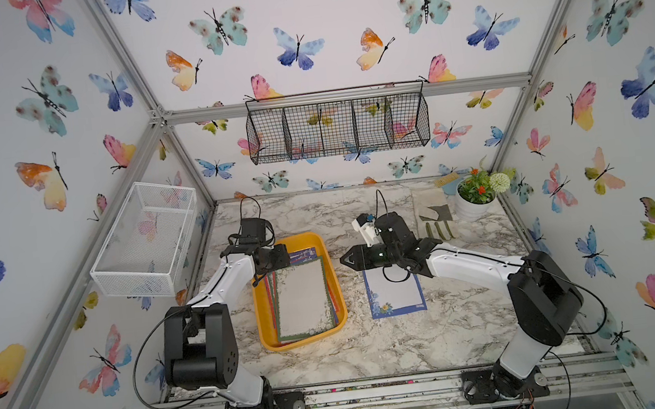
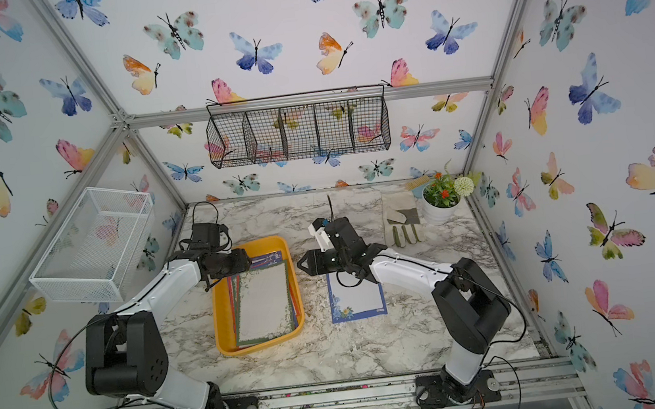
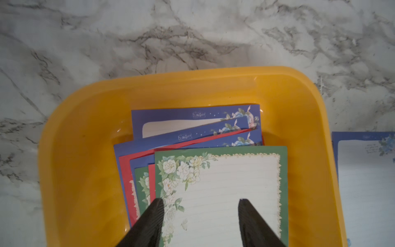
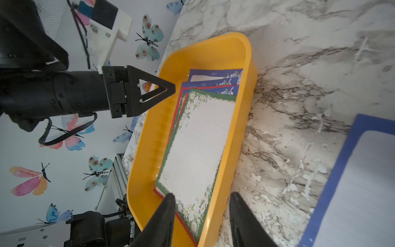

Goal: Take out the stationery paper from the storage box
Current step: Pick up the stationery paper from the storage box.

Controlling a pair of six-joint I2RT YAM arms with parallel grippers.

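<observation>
The storage box [image 1: 264, 324] [image 2: 222, 328] is a shallow yellow-orange tray left of the table's centre. It holds a fanned stack of stationery paper, with a green-bordered sheet [image 1: 302, 299] [image 3: 224, 188] [image 4: 198, 145] on top and blue and red borders showing beneath. My left gripper [image 1: 284, 262] [image 3: 201, 203] hangs open just above that sheet's far end, nothing between its fingers. One blue-bordered sheet [image 1: 395, 293] [image 2: 356, 298] lies flat on the table right of the tray. My right gripper [image 1: 344, 259] [image 4: 202, 196] hovers open above the gap between the tray and that sheet, pointing at the tray.
A white mesh basket [image 1: 147, 241] hangs on the left wall and a black wire basket [image 1: 338, 129] on the back wall. At the back right stand a potted plant [image 1: 476, 198], grey gloves [image 1: 434, 215] and a brush [image 1: 445, 180].
</observation>
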